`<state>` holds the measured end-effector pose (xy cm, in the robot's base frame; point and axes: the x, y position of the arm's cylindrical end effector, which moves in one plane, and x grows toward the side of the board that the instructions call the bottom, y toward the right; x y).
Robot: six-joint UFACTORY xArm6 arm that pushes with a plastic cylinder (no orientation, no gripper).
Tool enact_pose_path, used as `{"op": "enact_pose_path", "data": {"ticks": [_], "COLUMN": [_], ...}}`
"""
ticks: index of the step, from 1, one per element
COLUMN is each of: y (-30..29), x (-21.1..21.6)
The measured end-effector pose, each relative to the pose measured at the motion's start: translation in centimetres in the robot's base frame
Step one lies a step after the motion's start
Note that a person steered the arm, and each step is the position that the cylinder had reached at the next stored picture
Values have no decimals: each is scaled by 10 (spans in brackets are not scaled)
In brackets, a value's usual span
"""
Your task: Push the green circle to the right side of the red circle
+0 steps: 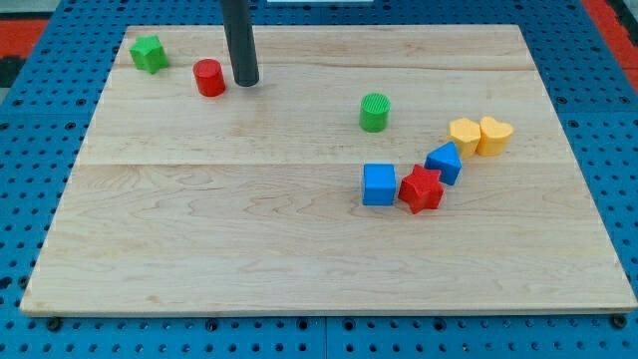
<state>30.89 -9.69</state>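
Note:
The green circle [374,112] stands upright on the wooden board, right of centre in the upper half. The red circle [209,78] stands near the view's top left. My tip [245,82] rests on the board just to the right of the red circle, a small gap between them. The green circle is well off to the right of my tip and a little lower in the view.
A green star [149,54] lies at the top left corner. To the right sit a blue cube [379,184], a red star [421,189], a blue block [445,163], a yellow hexagon-like block [465,135] and a yellow heart [494,135]. The board's edge [319,311] runs along the bottom.

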Motion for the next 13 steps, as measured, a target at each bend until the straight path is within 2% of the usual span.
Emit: {"op": "enact_pose_path", "data": {"ticks": [1,2,4,5,6,7,8,9,11,12,13], "y": [-16,-81,-29,26,153,275,261,200,50,101,108], "x": [0,-34,-29,-31,-40,-20,31,55,47,47,74]}}
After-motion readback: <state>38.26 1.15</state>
